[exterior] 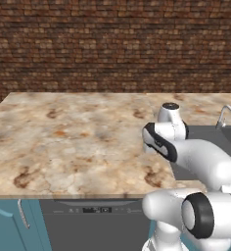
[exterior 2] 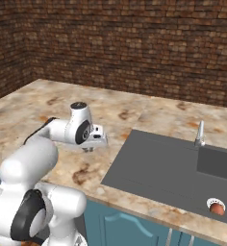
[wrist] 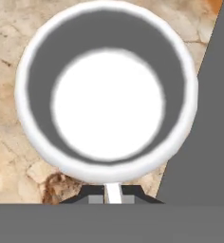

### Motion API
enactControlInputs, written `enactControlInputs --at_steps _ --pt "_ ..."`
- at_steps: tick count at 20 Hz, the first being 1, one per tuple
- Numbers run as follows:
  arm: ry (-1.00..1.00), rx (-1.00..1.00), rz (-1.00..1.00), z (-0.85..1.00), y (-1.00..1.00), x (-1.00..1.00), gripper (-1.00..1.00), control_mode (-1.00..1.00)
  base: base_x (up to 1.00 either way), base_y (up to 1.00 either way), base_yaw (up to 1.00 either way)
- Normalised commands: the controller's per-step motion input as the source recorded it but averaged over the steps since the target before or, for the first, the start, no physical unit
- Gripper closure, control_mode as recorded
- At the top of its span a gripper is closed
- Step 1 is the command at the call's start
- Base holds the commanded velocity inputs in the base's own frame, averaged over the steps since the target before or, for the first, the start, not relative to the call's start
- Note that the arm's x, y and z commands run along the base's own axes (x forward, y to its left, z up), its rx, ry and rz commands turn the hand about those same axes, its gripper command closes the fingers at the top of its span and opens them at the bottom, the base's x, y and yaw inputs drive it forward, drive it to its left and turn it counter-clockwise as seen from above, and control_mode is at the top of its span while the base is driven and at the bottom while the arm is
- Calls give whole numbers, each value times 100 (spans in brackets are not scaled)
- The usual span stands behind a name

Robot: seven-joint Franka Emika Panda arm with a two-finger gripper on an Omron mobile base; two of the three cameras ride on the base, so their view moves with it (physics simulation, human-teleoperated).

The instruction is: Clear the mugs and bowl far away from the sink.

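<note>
Left base view: arm reaches fwd over the marble counter, wrist bent down near the counter's right part, just left of the sink. Faucet stands at the sink's back edge. Hand itself is hidden behind the wrist, fingers can't be seen here.

Right base view: gripper points down over the counter, close to the sink's left edge. Fingers too small to read from here. Sink is a dark grey recess w/ a deeper basin on the right; a small brownish-red object sits at the drain.

Hand view: looking straight down into the white mug, grey inner wall, white bottom. The dark fingertips are nearly together, pinching the mug's handle at the bottom of the view. Mug is over the counter, right beside the sink's grey edge.
</note>
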Motion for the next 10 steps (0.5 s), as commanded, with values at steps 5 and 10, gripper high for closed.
enactControlInputs --at_steps 5,10 --pt "4 -4 0 100 0 -56 100 -100 0 0 0" --pt "1 5 -2 94 0 -73 100 -100 0 0 0"
